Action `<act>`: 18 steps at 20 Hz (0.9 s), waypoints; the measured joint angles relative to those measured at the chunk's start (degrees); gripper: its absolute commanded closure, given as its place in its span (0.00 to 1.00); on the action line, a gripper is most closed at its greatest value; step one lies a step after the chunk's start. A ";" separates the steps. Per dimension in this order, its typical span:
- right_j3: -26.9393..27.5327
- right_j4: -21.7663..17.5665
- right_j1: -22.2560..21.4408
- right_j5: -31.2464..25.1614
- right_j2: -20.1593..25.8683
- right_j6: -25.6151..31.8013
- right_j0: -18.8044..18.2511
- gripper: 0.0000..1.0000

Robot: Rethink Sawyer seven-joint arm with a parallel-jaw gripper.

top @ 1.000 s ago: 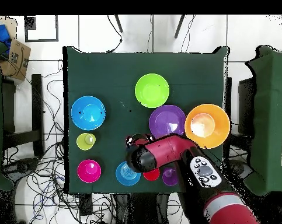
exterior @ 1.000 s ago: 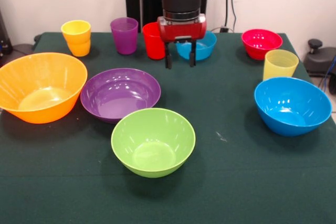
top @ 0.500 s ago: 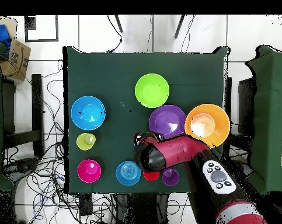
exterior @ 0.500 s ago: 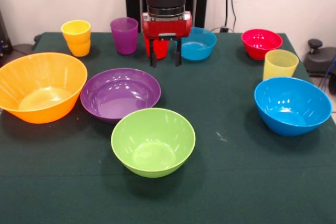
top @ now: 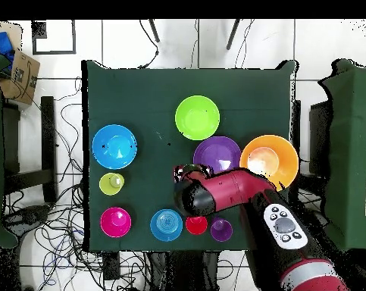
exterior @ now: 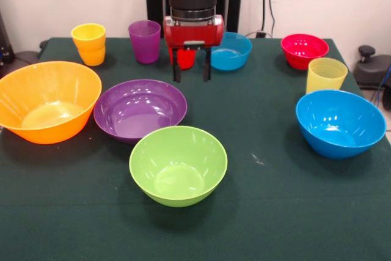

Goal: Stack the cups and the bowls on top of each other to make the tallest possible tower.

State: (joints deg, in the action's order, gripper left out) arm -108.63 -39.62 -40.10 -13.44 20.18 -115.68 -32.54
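My gripper [exterior: 192, 75] hangs open well above the cloth, in front of the red cup [exterior: 186, 58], with nothing between its fingers. To its left in the front view stand the purple cup [exterior: 145, 41] and the orange-yellow cup [exterior: 90, 44]. The small blue bowl [exterior: 230, 51] is to its right in that view. The pale yellow cup [exterior: 325, 74] stands by the small red-pink bowl [exterior: 303, 49]. The large orange bowl [exterior: 47, 99], purple bowl [exterior: 140, 109] and green bowl [exterior: 178, 164] sit close together; the blue bowl [exterior: 339, 121] sits apart. Nothing is stacked. From above, the gripper [top: 183, 173] is beside the purple bowl [top: 217, 157].
The green cloth table [exterior: 269, 212] has bare room at its front edge and between the green and blue bowls. In the overhead view the arm [top: 239, 198] passes beside the red cup [top: 196, 224] and purple cup [top: 221, 229]. Cables lie on the floor around the table.
The gripper has moved left in the front view, from in front of the small blue bowl to in front of the red cup, and has risen slightly. It stays open.
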 measured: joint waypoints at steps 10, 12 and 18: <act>7.75 -3.90 7.67 -0.01 1.54 0.00 -1.24 0.00; 8.56 -5.03 9.54 0.00 1.99 0.00 -1.95 0.00; 10.24 -7.73 15.09 0.06 4.51 0.01 -5.87 0.00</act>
State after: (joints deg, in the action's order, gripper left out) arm -98.39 -47.35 -25.00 -13.38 24.69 -115.66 -38.41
